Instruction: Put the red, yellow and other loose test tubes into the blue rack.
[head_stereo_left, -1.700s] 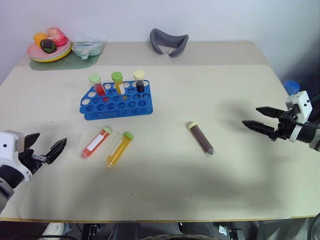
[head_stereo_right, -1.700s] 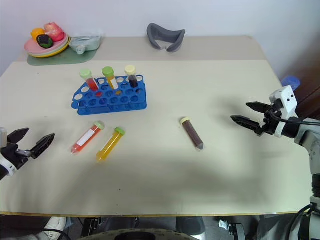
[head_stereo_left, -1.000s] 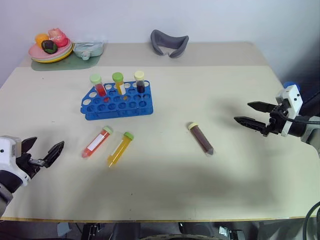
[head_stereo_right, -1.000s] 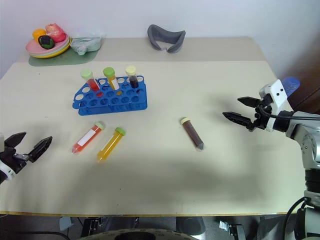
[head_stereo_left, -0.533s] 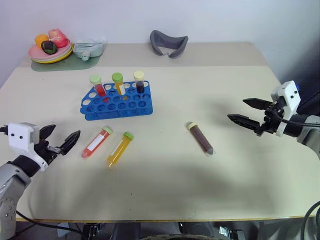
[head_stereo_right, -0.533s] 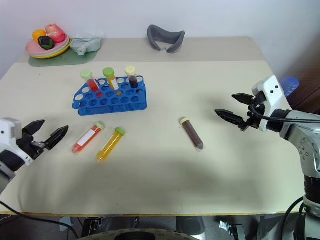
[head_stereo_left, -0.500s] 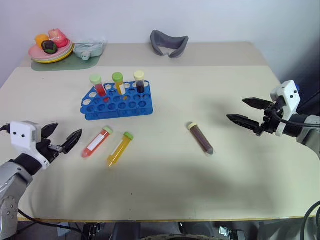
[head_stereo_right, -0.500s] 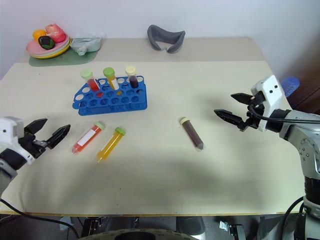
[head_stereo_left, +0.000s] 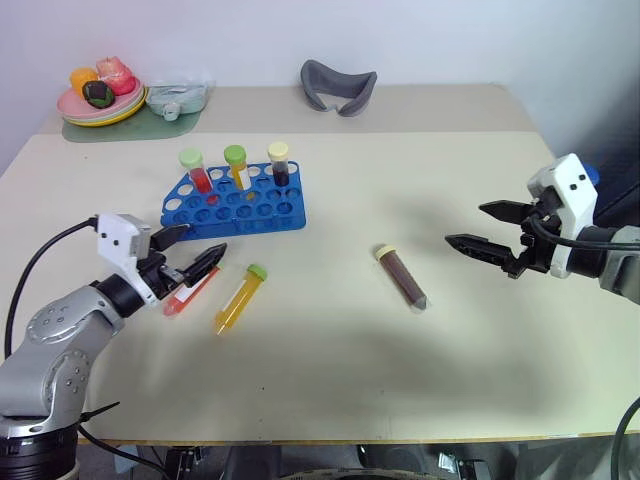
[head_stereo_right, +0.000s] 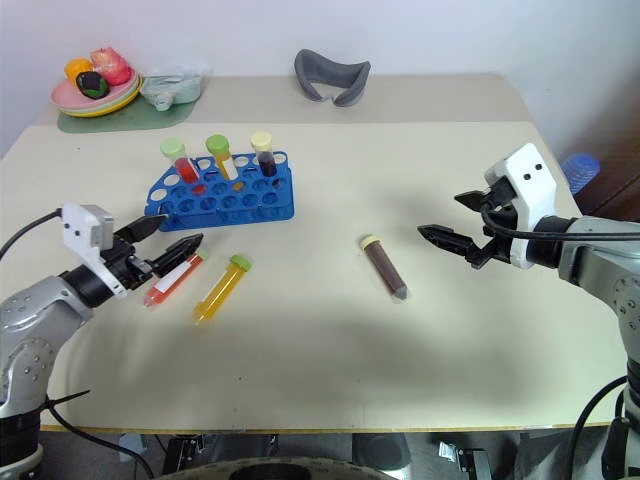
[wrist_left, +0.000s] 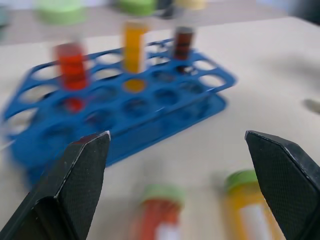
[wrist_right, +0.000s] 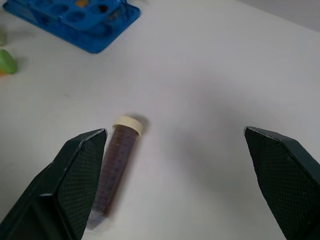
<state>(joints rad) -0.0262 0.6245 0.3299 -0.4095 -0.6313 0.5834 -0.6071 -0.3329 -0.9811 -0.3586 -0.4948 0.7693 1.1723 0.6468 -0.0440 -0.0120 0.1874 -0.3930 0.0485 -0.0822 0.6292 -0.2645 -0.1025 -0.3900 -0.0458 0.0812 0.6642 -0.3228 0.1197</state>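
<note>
At the far left of the worktop (head_stereo_left: 330, 370) the left hand (head_stereo_left: 190, 252) hovers with its two black fingers spread wide and nothing between them, just above the capped end of the red test tube (head_stereo_left: 190, 288), which lies flat. Just behind it stands the blue rack (head_stereo_left: 234, 205), with three capped tubes upright in its back row: red, yellow and dark. The yellow test tube (head_stereo_left: 240, 299) lies beside the red one, green cap toward the rack. Further right, well apart, the dark brown test tube (head_stereo_left: 402, 276) lies with its cream cap pointing away. The right hand (head_stereo_left: 485, 230) hangs right of it, fingers wide apart and empty, aimed toward that tube
</note>
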